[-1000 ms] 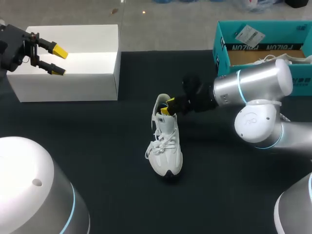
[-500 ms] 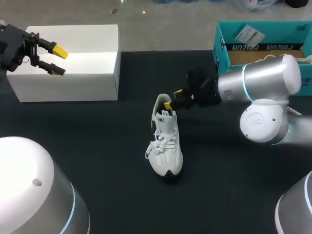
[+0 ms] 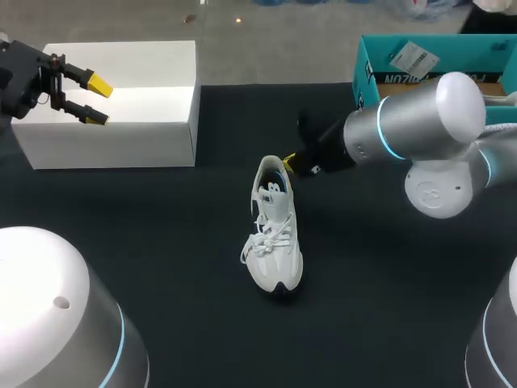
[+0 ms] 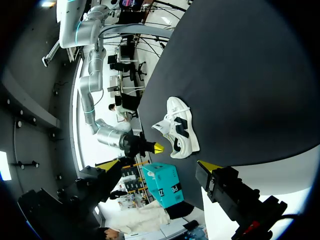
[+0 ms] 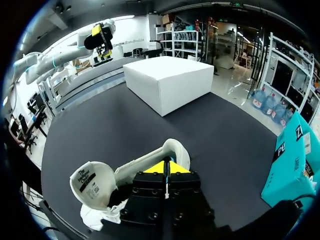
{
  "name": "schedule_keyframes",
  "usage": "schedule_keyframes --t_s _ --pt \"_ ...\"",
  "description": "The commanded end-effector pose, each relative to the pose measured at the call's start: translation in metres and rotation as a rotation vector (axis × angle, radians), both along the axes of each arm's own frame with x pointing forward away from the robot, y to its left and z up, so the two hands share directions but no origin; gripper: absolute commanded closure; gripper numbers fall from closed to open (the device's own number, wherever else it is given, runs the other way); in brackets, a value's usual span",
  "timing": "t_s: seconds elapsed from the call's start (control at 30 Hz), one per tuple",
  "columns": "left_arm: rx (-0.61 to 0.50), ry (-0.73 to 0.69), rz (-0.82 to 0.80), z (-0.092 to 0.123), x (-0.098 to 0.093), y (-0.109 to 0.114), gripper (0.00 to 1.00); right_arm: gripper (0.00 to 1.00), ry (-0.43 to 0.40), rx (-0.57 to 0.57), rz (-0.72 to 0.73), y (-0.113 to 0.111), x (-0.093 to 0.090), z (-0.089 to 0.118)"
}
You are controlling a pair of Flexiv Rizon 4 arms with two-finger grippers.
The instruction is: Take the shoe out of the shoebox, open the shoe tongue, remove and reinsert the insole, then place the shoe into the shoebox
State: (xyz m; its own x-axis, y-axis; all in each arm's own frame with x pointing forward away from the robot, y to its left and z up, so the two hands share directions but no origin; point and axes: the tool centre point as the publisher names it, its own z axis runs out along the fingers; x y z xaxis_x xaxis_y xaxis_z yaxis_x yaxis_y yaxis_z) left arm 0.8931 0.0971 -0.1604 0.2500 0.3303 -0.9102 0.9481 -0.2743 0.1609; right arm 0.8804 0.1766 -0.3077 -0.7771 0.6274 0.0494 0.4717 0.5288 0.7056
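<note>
The counter (image 3: 161, 242) is wide and flat. Its top is black and dull, like cloth. A big white box (image 3: 113, 105) with plain sides sits on it at the far left. Light falls on the top of the box and makes it bright.

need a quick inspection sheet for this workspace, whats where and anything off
surface: black table, no spills seen
job's things: white shoe upright mid-table, tongue folded forward; teal shoebox open at the far right
clutter: white box at the far left
grippers: left gripper above the white box, jaws open and empty; right gripper at the shoe's heel, jaws together
cables: thin black ones at the grippers
surroundings: nothing seen reaching over the table
</note>
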Motion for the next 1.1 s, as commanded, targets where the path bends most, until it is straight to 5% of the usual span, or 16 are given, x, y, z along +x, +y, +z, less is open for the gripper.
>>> schedule_keyframes --t_s 0.03,0.4,0.47,0.57,0.8,1.1 --pt "0.003 -0.001 -0.001 0.0 0.0 0.0 0.0 1.0 -0.023 -0.125 -0.116 0.001 -0.005 0.008" --pt "0.003 -0.001 -0.001 0.0 0.0 0.0 0.0 1.0 -0.023 -0.125 -0.116 0.001 -0.005 0.008" --pt "0.003 -0.001 -0.001 0.0 0.0 0.0 0.0 1.0 0.082 -0.305 -0.341 0.009 -0.001 0.001" --pt "0.003 -0.001 -0.001 0.0 0.0 0.0 0.0 1.0 0.22 -0.311 -0.552 0.009 -0.006 -0.008" --pt "0.003 -0.001 -0.001 0.0 0.0 0.0 0.0 1.0 0.213 -0.451 -0.853 -0.001 -0.013 -0.013" --pt "0.003 -0.001 -0.001 0.0 0.0 0.0 0.0 1.0 0.178 -0.458 -0.849 -0.001 -0.014 -0.009"
